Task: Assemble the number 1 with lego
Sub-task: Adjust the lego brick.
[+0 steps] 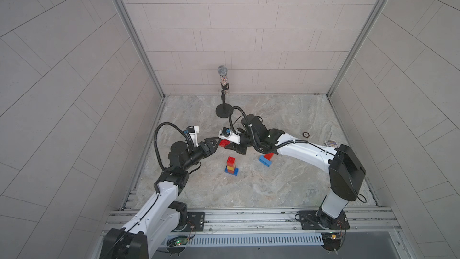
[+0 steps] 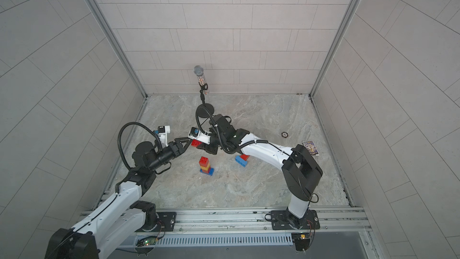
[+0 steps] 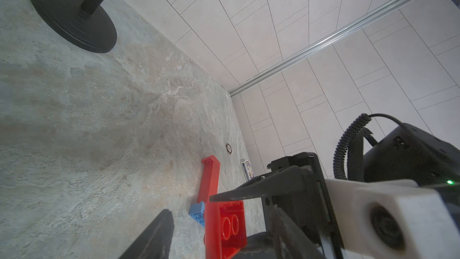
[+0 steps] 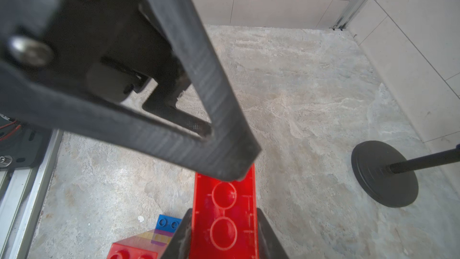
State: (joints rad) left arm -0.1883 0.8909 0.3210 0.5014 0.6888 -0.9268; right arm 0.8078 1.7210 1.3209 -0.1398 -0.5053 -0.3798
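Left of table (image 1: 273,190) centre: right gripper (image 1: 230,146) clamps one red lego piece (image 1: 224,142); left gripper (image 1: 217,143) spread, one finger (image 4: 224,145) on either side of it. One three-colour stack (image 1: 231,165), one loose blue brick (image 1: 265,161), one loose red brick (image 1: 269,156).

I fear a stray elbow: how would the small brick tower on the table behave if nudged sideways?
The brick tower would probably tip rather than slide: several bricks stacked on one dark blue base brick. Its hard plastic likely survives, though the layers might pop apart. It looks small and light, so a slight push may suffice.
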